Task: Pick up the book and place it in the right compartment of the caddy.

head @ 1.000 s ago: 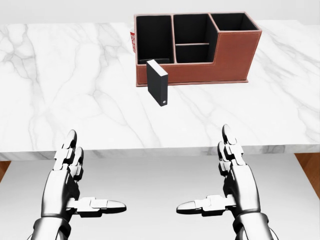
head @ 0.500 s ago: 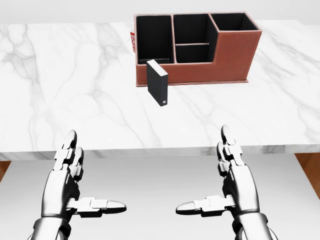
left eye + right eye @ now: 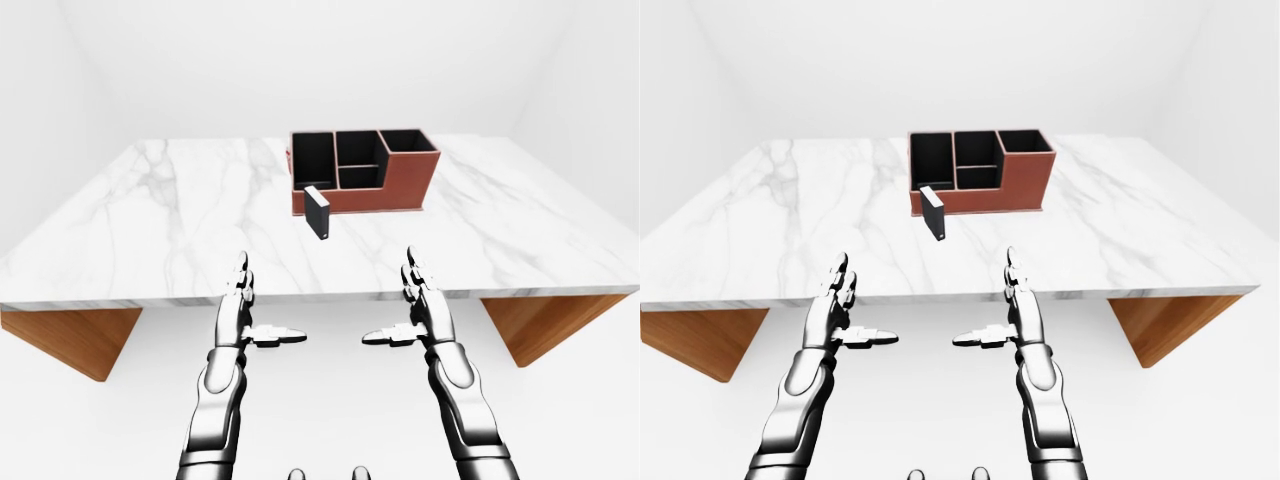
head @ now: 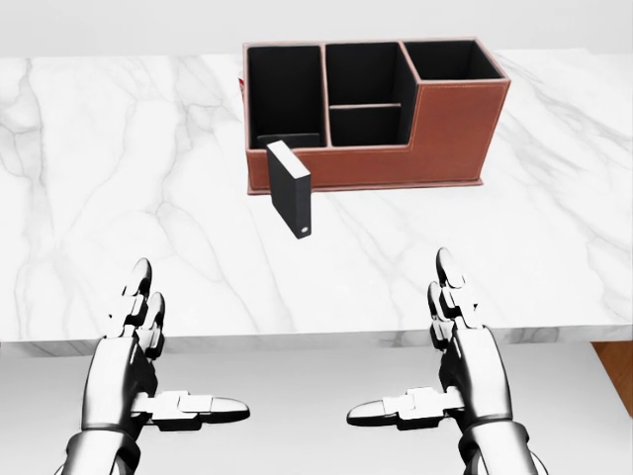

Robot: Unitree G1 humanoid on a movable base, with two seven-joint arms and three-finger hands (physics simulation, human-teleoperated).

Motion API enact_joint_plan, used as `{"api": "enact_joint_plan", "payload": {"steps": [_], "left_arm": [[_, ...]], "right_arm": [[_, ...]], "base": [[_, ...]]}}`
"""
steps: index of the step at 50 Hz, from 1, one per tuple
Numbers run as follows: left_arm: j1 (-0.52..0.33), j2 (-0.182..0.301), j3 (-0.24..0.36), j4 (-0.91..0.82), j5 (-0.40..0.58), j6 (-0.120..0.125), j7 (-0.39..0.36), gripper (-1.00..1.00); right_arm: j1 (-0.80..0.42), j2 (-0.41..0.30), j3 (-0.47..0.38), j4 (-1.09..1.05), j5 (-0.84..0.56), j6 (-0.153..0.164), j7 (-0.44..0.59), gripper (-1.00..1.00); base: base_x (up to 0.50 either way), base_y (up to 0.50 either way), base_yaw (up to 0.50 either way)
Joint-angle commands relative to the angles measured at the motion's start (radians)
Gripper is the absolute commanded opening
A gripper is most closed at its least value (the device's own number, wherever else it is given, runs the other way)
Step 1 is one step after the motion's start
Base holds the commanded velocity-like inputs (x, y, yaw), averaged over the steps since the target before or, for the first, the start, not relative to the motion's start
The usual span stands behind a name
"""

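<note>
Black book (image 4: 289,187) upright beside caddy (image 4: 450,119) (touching unclear); left hand (image 4: 134,366) and right hand (image 4: 465,361) both spread, empty.

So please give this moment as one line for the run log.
book: upright on table, untouched | caddy: right compartment empty | left hand: open | right hand: open

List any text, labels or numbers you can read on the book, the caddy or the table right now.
None readable in any view.
book: plain black cover; only a small round light mark near its lower end, too small to read.
caddy: plain brown walls, no lettering.
marble table: veining only.
</note>
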State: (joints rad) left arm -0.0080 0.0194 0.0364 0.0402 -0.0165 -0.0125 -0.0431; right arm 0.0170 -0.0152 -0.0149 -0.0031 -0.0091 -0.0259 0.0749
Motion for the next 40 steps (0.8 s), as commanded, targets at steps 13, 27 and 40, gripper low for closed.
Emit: {"api": "enact_joint_plan", "payload": {"steps": [13, 27, 40], "left_arm": [[-0.002, -0.001, -0.001, 0.003, 0.0, -0.001, 0.001, 1.0], [0.009, -0.002, 0.015, -0.084, -0.034, 0.03, 0.005, 1.0], [0.04, -0.002, 0.042, -0.274, -0.084, -0.068, 0.019, 1.0]], "right_arm": [[-0.001, -0.001, 0.001, 0.0, -0.004, -0.001, 0.002, 1.0], [0.016, 0.0, -0.002, -0.055, 0.0, -0.003, 0.001, 1.0], [0.049, 0.005, -0.009, -0.234, 0.022, -0.025, -0.013, 1.0]], "base": [[0.32, -0.14, 0.0], [0.3, 0.0, 0.0], [0.3, 0.0, 0.0]]}}
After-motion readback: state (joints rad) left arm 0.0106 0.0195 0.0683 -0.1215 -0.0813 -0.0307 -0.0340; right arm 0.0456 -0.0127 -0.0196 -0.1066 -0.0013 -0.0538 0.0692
